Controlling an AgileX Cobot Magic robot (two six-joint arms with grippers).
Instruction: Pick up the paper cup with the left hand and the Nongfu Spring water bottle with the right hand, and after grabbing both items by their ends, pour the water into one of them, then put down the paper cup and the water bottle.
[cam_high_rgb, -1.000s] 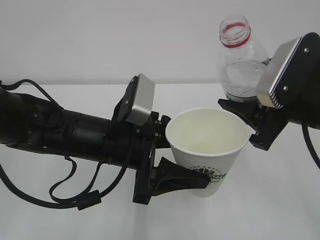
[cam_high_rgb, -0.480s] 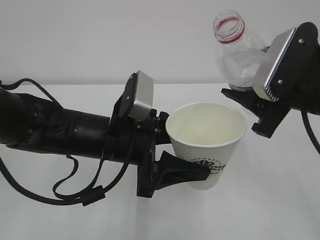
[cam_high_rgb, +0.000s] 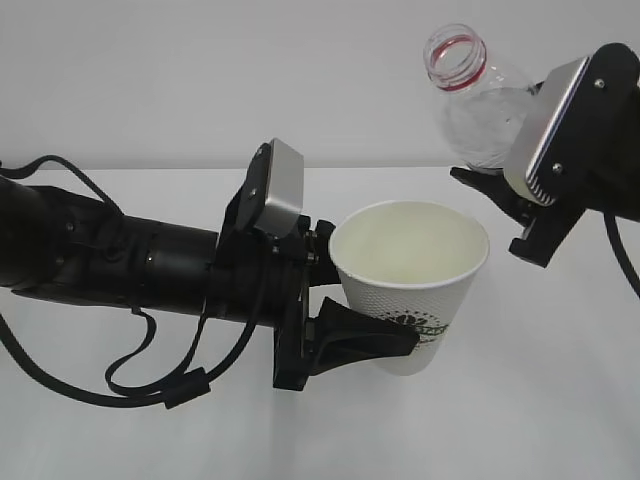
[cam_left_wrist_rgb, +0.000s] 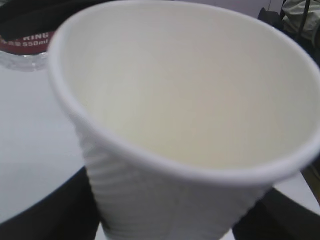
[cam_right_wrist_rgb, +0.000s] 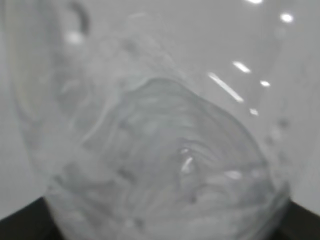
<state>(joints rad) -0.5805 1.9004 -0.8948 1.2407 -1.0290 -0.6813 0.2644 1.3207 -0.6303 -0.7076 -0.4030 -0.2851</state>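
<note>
My left tool (cam_high_rgb: 345, 300) is clamped around the paper cup (cam_high_rgb: 410, 285), held above the white counter (cam_high_rgb: 560, 400), mouth up, its long axis leaning slightly toward 1 o'clock. My right tool (cam_high_rgb: 500, 200) grips the Nongfu Spring water bottle (cam_high_rgb: 475, 110) at the cup's 1 o'clock, neck pointing toward 11 o'clock

Bare table (cam_high_rgb: 560, 400) lies open right of the paper cup (cam_high_rgb: 415, 300); the cabled arm (cam_high_rgb: 110, 265) blocks the left.

White table (cam_high_rgb: 560, 400), plain pale wall (cam_high_rgb: 200, 70) behind, even light
</note>
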